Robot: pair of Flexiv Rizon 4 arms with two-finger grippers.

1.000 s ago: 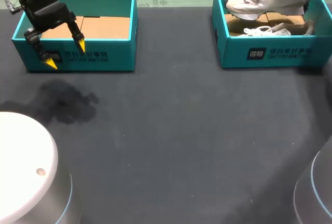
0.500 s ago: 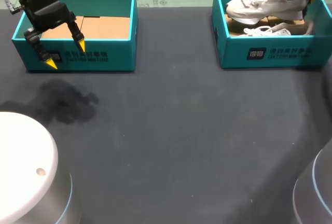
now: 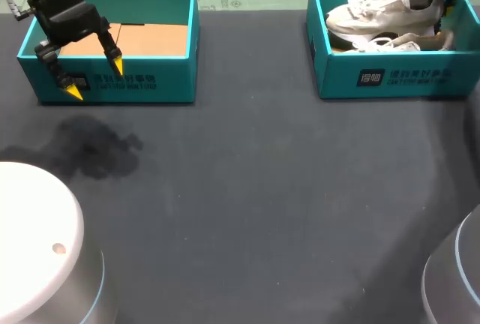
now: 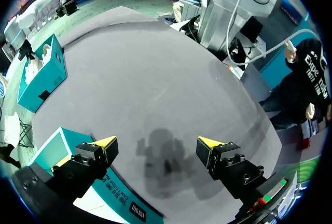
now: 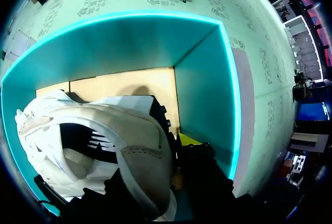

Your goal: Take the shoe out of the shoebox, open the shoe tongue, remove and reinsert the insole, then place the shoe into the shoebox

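Shoe smooth, leather-like; shoebox matt cardboard; table matt.

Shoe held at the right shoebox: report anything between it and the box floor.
A second white shoe lies in the shoebox by the near wall, just below the held shoe, so it may partly block the landing spot. The cardboard floor farther back shows bare.

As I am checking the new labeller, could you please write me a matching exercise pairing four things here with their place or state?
1 left claw
2 right claw
3 left shoebox
4 lower shoe

A shut on the heel of the upper shoe
B open, above a shoebox's front wall
C no shoe inside
D lying in the right shoebox

Pairs: 1-B, 2-A, 3-C, 4-D
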